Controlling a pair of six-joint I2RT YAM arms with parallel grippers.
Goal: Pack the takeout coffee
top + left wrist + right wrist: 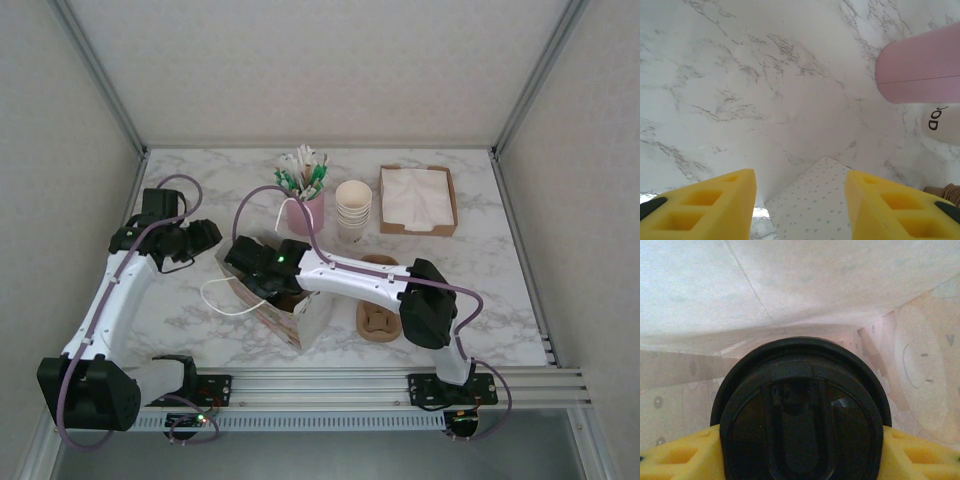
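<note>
Packing looks nearly done: the takeout coffee (800, 410) is inside the paper bag (312, 322) by the tabletop's (490, 290) near edge, clamped in the right gripper (800, 447); release remains. The left gripper (800, 200) hangs part open nearby.

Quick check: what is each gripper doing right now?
Left gripper: open, nothing between the jaws.
Right gripper: shut on the takeout coffee, inside the paper bag.

Reads "OD" in dark letters, turned sideways, on the side of the cream cup (945, 127) just beside the pink cup (920, 65). Cannot make out the rest of that word.
</note>
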